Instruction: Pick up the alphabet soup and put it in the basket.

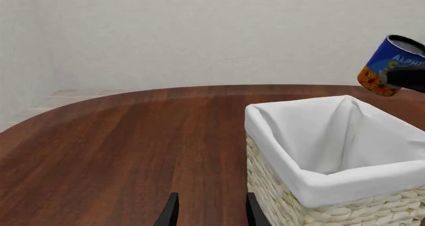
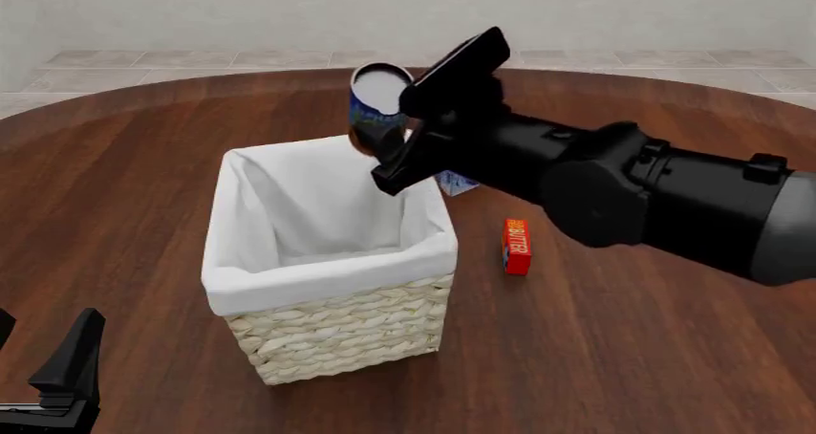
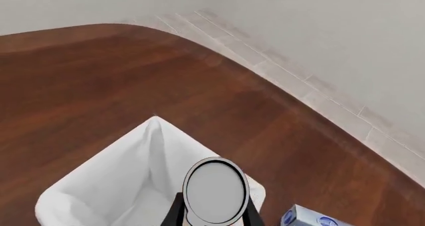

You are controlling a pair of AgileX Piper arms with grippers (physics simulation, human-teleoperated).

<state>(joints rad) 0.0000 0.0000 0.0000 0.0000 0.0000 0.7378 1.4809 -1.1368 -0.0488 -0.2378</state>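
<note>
Right end effector (image 2: 397, 128) clamped on the alphabet soup (image 2: 377, 107), upper centre of the front frame, fingers on either side of the can. Can held tilted in the air, silver top facing the camera, just above the far rim of the basket (image 2: 334, 343) and not touching it. Same can at the bottom centre of the right wrist frame (image 3: 216, 190), round lid between two dark fingertips (image 3: 176, 212), white lining (image 3: 126, 183) below it. From the left wrist, seen at the upper right edge (image 1: 388, 64), blue label with orange-red at its lower end, above the basket's far corner.

Left end effector (image 2: 57, 381) low in the bottom left corner of the front frame, fingers apart and holding nothing, hanging just over the worktop (image 2: 115, 195) beside the basket.

Dark reddish-brown wooden worktop with a rounded far edge. Beyond it, pale tiled floor (image 2: 179, 66) and a plain light wall (image 2: 255, 9). Right of the basket in the front frame, small red butter box (image 2: 515, 246) lying on the wood; blue-and-white box (image 2: 457, 183) partly hidden behind the right arm.
</note>
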